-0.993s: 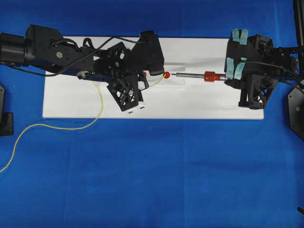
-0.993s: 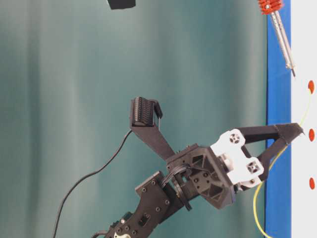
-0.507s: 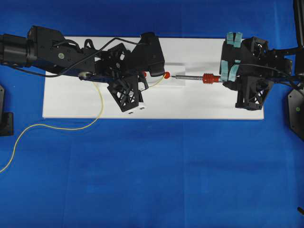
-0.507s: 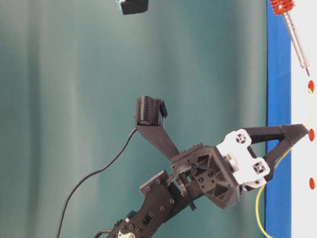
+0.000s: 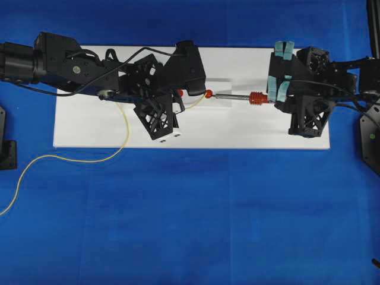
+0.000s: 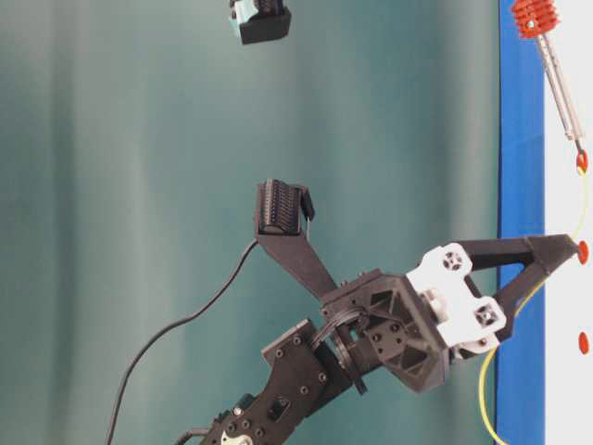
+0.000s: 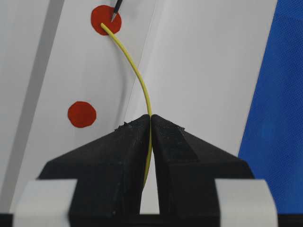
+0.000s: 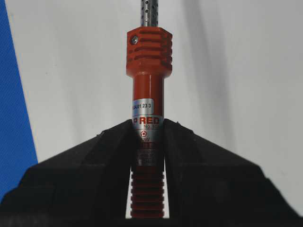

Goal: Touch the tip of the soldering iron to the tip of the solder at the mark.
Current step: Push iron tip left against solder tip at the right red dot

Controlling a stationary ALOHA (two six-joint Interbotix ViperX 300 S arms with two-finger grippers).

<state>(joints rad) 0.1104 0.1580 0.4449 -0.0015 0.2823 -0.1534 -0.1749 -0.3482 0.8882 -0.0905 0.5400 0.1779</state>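
Nearly done: solder (image 7: 137, 78) is being clamped by left jaws, soldering iron (image 8: 147, 94) by right jaws; both tips are being brought together on the red mark (image 7: 106, 20), contact unconfirmed.

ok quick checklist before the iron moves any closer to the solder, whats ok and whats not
1. Left gripper shut on the solder: ok.
2. Right gripper shut on the soldering iron: ok.
3. Solder tip lying on the red mark: ok, its end sits on the dot's edge.
4. Iron tip over the same mark: ok, the dark point shows over the dot in the left wrist view.
5. Iron tip touching the solder tip: cannot tell; they are very close, a small gap seems to remain.
6. Iron shaft lined up toward the mark in the overhead view: ok.
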